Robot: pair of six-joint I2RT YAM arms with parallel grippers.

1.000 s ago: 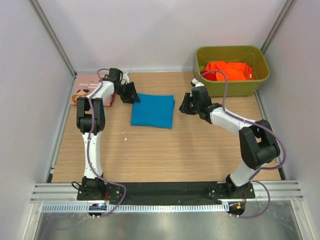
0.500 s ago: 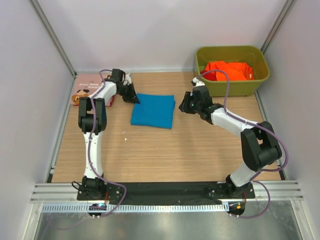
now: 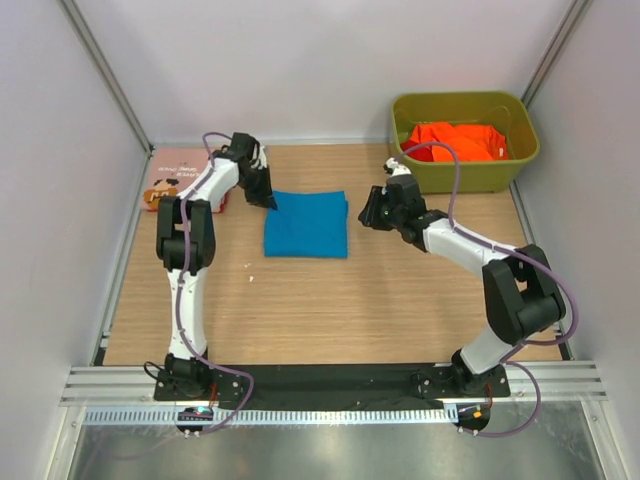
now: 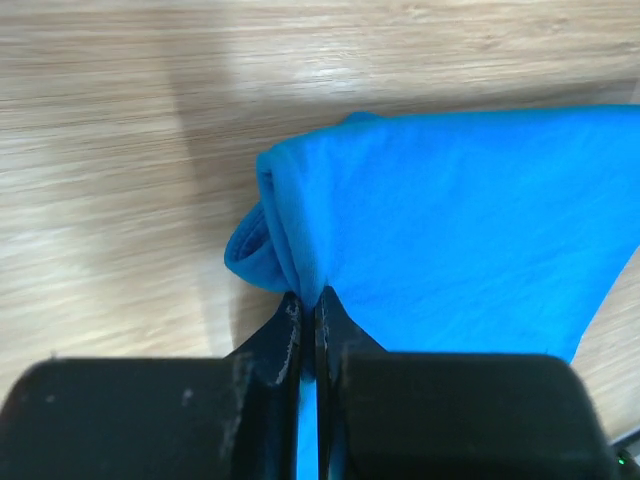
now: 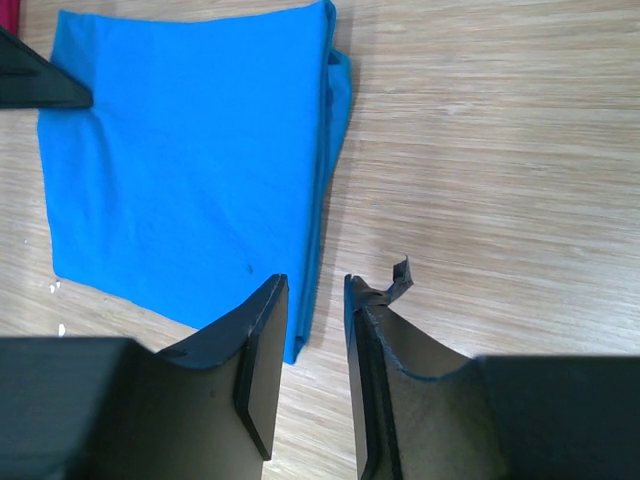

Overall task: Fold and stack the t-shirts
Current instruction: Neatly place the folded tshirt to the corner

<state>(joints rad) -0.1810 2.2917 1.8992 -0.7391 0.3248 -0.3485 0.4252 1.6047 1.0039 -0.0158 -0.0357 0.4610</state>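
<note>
on a corner of the blue t-shirt [image 3: 306, 226], left fingers [image 3: 268, 196] tight; right fingers [image 3: 370, 214] part-open, empty, alongside

Wooden table [image 3: 330, 300] — folded blue t-shirt [image 3: 306, 225] near the middle, pink t-shirt [image 3: 172, 176] far left, olive bin [image 3: 470, 178] far right.

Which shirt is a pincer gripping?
The folded bright blue cloth shirt, its corner pinched in the left pincer; the pink printed shirt and orange shirt lie untouched.

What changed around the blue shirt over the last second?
The left hand shut on the far-left corner of the blue t-shirt. The right hand stayed open at the shirt's right edge; the pink t-shirt and orange t-shirts did not move.
</note>
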